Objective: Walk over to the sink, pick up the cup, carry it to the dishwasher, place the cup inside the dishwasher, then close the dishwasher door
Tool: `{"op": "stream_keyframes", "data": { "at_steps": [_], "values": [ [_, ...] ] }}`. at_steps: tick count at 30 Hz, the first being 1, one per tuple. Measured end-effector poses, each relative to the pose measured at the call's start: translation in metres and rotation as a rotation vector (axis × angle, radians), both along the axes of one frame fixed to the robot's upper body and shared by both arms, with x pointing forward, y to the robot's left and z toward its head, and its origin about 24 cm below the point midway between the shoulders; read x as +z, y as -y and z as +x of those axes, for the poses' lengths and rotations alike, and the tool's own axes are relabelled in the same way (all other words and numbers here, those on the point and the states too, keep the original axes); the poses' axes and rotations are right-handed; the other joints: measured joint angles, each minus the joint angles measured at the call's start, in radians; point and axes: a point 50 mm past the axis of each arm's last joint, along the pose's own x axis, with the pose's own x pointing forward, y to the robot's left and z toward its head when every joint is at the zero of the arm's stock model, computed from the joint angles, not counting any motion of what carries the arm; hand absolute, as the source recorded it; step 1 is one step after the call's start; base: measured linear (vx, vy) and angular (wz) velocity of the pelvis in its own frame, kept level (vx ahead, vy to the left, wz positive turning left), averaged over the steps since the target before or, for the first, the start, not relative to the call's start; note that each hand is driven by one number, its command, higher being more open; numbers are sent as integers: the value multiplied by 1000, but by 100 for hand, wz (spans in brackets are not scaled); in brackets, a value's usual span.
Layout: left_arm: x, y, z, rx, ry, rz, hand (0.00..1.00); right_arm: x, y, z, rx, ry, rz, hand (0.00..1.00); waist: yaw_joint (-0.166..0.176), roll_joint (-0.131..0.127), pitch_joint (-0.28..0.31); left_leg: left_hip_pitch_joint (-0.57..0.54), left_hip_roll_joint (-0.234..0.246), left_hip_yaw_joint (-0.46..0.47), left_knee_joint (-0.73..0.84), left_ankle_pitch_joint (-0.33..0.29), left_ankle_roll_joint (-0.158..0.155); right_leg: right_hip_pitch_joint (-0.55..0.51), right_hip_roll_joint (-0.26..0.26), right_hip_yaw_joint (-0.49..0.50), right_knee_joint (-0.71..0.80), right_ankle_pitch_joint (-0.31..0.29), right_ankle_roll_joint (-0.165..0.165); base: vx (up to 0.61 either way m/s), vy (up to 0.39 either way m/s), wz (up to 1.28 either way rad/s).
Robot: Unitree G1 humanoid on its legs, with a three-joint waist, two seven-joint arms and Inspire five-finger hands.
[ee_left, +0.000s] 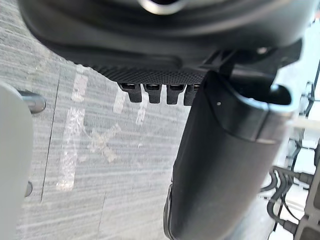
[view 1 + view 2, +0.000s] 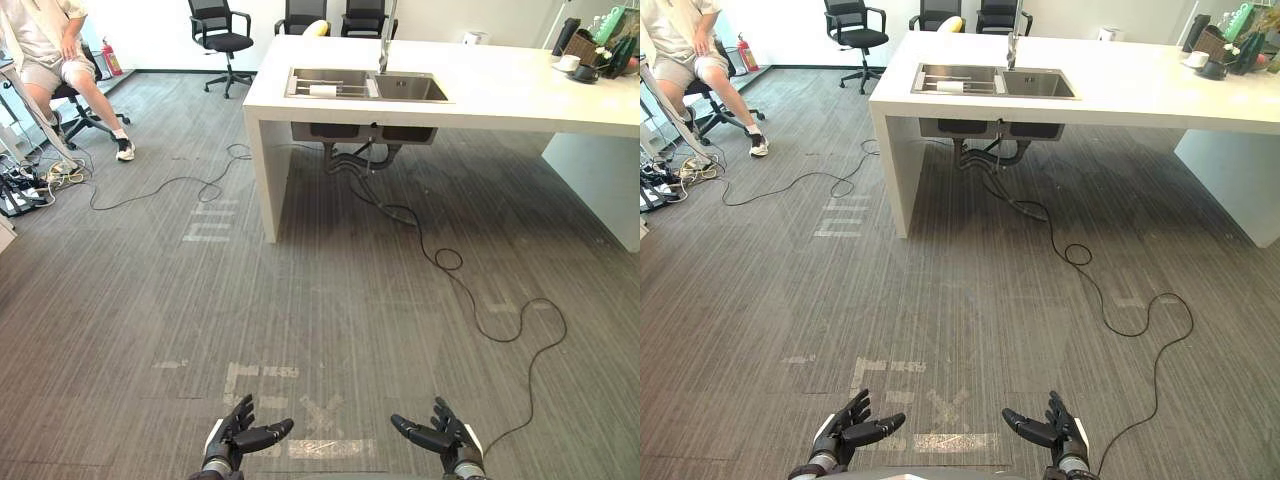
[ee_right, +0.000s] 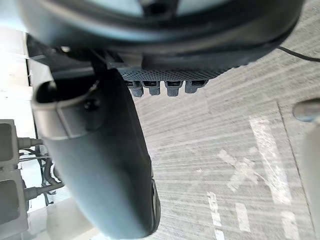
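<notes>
**Open carpet ahead, cup in the sink's left basin**

Both hands sit low at the near edge of my head views, and both are empty. The left hand [image 2: 238, 437] and right hand [image 2: 447, 437] face each other, thumbs pointing inward, fingers wide and relaxed. In the left wrist view the fingers [image 1: 151, 93] stand straight in a row over bare carpet. The right wrist view shows the same of its fingers [image 3: 151, 89]. A tape cross [image 2: 322, 412] marks the floor [image 2: 150, 300] between the two hands.

From there a broad stretch of grey carpet runs up to the white bench [image 2: 520, 100]. The bench's near edge crosses my view from its near left corner off to the right. At the left end a white end panel [image 2: 263, 170] drops to the floor. The space under the top is open, with pipes hanging below the sink.

The sink [image 2: 410, 88] is set into the bench top near the left end, two basins side by side. The faucet [image 2: 385, 40] rises at its far rim. The cup [image 2: 322, 90], a small white shape, lies on a rack in the left basin. It is too small for me to tell which way it is turned.

Left of the bench the floor is open as well, crossed by a thin cable [image 2: 160, 185]. A person [image 2: 50, 50] sits on a chair at the far left. Office chairs [image 2: 222, 38] stand past the bench's far left corner. Small clutter [image 2: 590, 50] crowds the bench's far right end.
</notes>
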Motion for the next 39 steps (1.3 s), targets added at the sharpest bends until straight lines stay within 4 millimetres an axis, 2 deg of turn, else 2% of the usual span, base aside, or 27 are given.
{"op": "stream_keyframes", "data": {
  "at_steps": [4, 8, 18, 32, 35, 39],
  "values": [
    [6, -15, 2, 72, 39, 10, 100, 9, 12, 10, 9, 58, -34, 100, -4, 0, 1, -5, 0, -5, 0, 0, 0, -1, 0, -6, -2, 0, 0, -11, -13, 3],
    [9, -22, 2, 105, 66, -9, 100, 13, 15, 13, 9, 86, -25, 100, -8, -1, 3, -6, 0, -6, 0, 0, 0, -1, 0, -7, -4, 0, 0, 0, 0, 0],
    [10, -19, 2, 85, 85, -29, 100, 13, 15, 12, 11, 85, -19, 100, -11, 1, 6, -4, 0, -4, 0, 0, 0, 0, -1, -5, -1, 0, 0, 0, 0, 0],
    [6, -9, -8, 97, 60, -55, 100, 10, 14, 3, -30, 71, -7, 100, -9, 3, 7, 8, 0, 24, 3, -8, -10, -5, -3, 16, 22, -4, 1, -6, -1, -3],
    [5, -8, -11, 100, 56, -58, 100, 10, 16, 2, -48, 72, -9, 100, -9, 4, 10, 8, 0, 42, 34, -35, -2, -8, -10, 24, 53, -21, 2, -31, 4, -7],
    [6, -5, -12, 93, 66, -60, 100, 14, 20, 3, -97, 103, -8, 100, -4, 0, 34, -42, 5, 94, 213, -145, 16, -49, -42, 45, 192, -98, 24, -20, 43, -9]
  ]
}}
